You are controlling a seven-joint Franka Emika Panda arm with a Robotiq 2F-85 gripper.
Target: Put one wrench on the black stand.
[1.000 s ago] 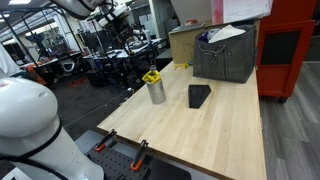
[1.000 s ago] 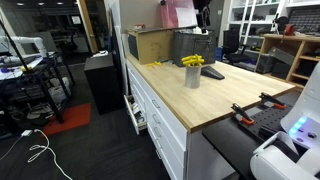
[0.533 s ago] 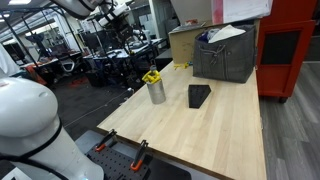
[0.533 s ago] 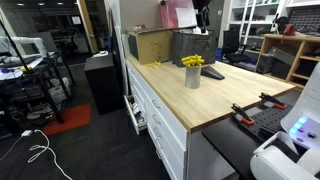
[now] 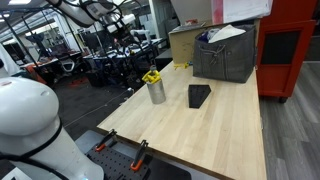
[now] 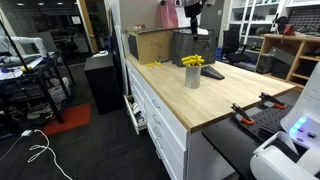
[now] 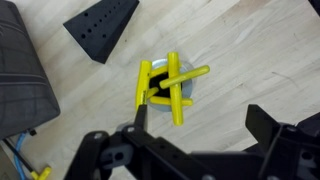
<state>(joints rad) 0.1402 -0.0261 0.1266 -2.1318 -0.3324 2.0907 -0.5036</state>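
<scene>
You are holding the claw [image 7: 200, 140] wide open and empty, high above the wrenches [image 7: 168, 88], with the stand [image 7: 100, 28] near them.

No legible txt, labels, brands, nos. or signs in any view; res. too low to read any print.
</scene>
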